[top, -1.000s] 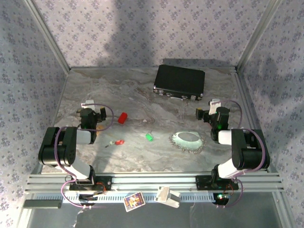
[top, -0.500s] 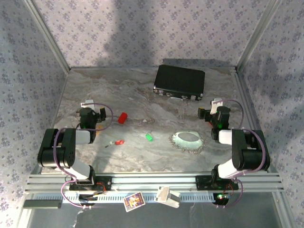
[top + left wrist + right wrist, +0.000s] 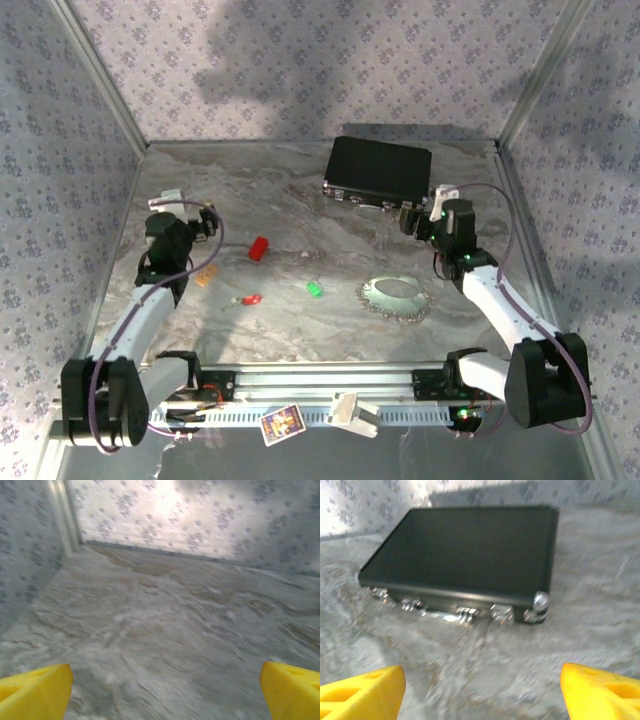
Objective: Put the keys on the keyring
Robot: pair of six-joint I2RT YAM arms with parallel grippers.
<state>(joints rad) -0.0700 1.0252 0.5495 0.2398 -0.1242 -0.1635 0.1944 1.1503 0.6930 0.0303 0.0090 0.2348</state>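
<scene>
Overhead, a marbled grey worktop point(image 3: 300, 200) sits inside patterned walls, with two robot arms reaching in from the near edge. The left claw point(image 3: 205, 222) hovers toward the far left with its jaws spread wide and nothing between them. Its wrist camera shows two yellow fingertips point(image 3: 32, 695) far apart over bare marble. The right claw point(image 3: 415, 222) is also spread and holds nothing. It points at a black case point(image 3: 378, 172), which its wrist view shows lying flat with silver latches along the near edge.

The keys lie on the worktop, well apart from both claws. The red key point(image 3: 250, 299) is left of centre and the green key point(image 3: 314, 288) is near the middle. The keyring point(image 3: 393, 296), a pale oval edged with beaded chain, rests flat to the right of the green key. A plain red block point(image 3: 259, 248) stands beyond the red key.

The keys look tiny, light and rigid, likely to skid if nudged. The coloured plastic head probably offers the surest pinch, leaving the metal shaft free. The chain looks limp and apt to slide, so the oval's rim seems the better place to steady the keyring.
</scene>
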